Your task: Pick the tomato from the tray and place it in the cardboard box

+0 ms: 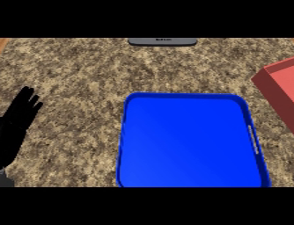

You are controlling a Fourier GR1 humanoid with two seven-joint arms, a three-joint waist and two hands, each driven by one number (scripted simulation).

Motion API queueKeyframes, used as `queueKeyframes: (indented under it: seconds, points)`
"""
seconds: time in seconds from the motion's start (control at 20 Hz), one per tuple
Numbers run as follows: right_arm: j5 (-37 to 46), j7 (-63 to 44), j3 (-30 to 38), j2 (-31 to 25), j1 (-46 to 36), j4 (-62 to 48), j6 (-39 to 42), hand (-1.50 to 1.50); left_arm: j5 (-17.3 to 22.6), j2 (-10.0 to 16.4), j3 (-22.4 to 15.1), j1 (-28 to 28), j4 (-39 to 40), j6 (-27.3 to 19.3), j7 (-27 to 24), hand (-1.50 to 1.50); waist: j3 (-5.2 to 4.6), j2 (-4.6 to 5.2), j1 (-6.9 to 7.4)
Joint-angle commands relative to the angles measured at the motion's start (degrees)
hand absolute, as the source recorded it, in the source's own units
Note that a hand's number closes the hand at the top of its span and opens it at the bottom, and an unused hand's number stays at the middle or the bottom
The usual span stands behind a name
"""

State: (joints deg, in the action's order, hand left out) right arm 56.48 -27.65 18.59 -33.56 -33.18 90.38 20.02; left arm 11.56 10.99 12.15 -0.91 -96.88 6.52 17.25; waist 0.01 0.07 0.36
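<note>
Head view, left robot hand (8,129), fingers straight

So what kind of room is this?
Probably a kitchen worktop. You can see a speckled stone counter, with a blue tray lying on it and a red box at its right edge. A robot hand rests open at the left.

A blue tray (186,95) with a raised rim lies on the speckled stone surface (78,74), low and just right of centre, a slot handle (254,138) cut in its right side. A red box (292,94) sits at the right edge, apart from the tray and partly cut off by the view. The left hand (10,127) rests at the left edge, fingers straight and pointing up. A flat grey object (162,41) lies at the far edge.
</note>
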Motion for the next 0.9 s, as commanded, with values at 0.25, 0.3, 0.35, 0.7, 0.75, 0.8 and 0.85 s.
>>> queueKeyframes:
  seconds: [0.25,0.3,0.35,0.7,0.75,0.8,0.85]
  points:
    - [-1.15,12.29,2.43,0.59,3.15,-17.06,-12.78,1.5,-1.38,-0.16,-0.39,-1.63,-0.49,-1.08,0.99,0.0,0.02,0.08,0.16]
    - [-1.68,12.64,3.04,0.53,2.21,-19.46,-13.25,1.5,-1.44,-0.8,-0.88,-0.21,-1.58,-1.15,1.32,0.0,0.02,0.06,0.26]
    - [-3.06,13.35,4.08,-0.15,2.82,-21.03,-11.52,1.5,-1.34,-0.83,-0.51,-1.27,-0.04,-1.09,0.22,0.0,0.01,0.08,0.11]
    - [-5.76,10.58,6.61,1.51,7.0,-25.96,-8.88,-1.5,0.45,0.54,0.83,2.05,-2.73,1.16,1.28,0.0,0.0,-0.08,0.01]
    - [-6.57,12.3,6.2,-0.57,3.98,-28.84,-6.78,-1.5,-0.58,-0.42,0.16,-0.11,3.11,2.21,-3.76,0.0,-0.02,0.02,-0.06]
    - [-6.29,13.75,5.11,2.32,4.57,-30.15,-10.49,-1.5,-0.34,0.24,0.14,-1.16,-0.27,0.52,1.35,0.0,0.01,0.02,0.06]
    - [-7.67,16.54,5.83,2.01,8.28,-27.56,-10.32,-1.5,0.12,1.04,1.8,-0.6,2.67,1.58,-0.62,0.0,-0.01,-0.04,-0.25]
